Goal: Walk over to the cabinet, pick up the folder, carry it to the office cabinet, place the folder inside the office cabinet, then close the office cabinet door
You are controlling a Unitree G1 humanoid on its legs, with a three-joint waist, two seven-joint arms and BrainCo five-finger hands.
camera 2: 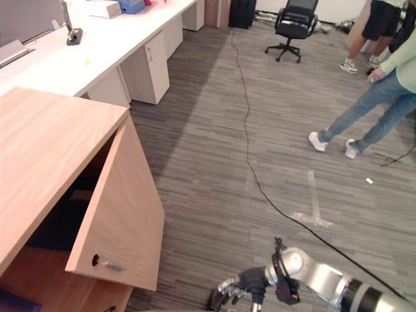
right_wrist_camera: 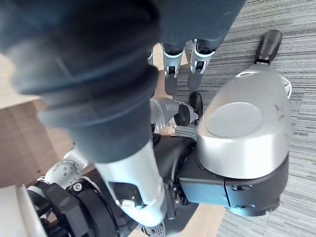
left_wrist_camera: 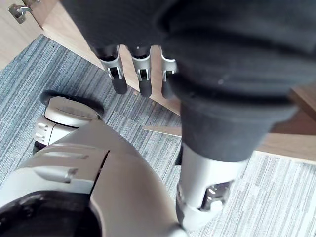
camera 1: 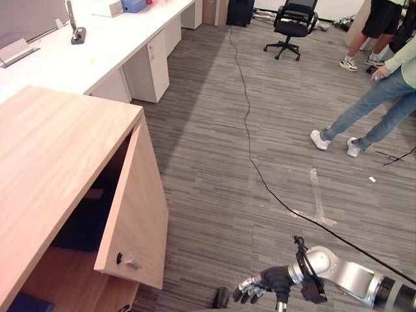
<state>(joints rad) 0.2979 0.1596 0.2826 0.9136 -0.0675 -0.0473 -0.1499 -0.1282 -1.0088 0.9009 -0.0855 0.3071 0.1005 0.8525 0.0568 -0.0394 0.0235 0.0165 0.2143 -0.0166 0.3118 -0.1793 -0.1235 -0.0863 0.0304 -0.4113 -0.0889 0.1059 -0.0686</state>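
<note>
The wooden office cabinet (camera 1: 52, 149) stands at my left with its door (camera 1: 136, 208) swung out, half open; a small metal knob (camera 1: 127, 260) sits on the door's lower edge. Inside, on a shelf, lies a dark blue folder (camera 1: 84, 224), partly in shadow. My right hand (camera 1: 260, 284) hangs low over the carpet, right of the door and apart from it, with fingers (right_wrist_camera: 170, 69) relaxed and empty. In the left wrist view my left hand (left_wrist_camera: 140, 74) hangs by the cabinet's wooden foot, straight-fingered and holding nothing.
Another blue item (camera 1: 26, 303) lies on the cabinet's lowest shelf. White desks (camera 1: 97, 52) run along the back left. A black office chair (camera 1: 292, 26) stands at the far end, and two people (camera 1: 377, 97) stand on the carpet at the right.
</note>
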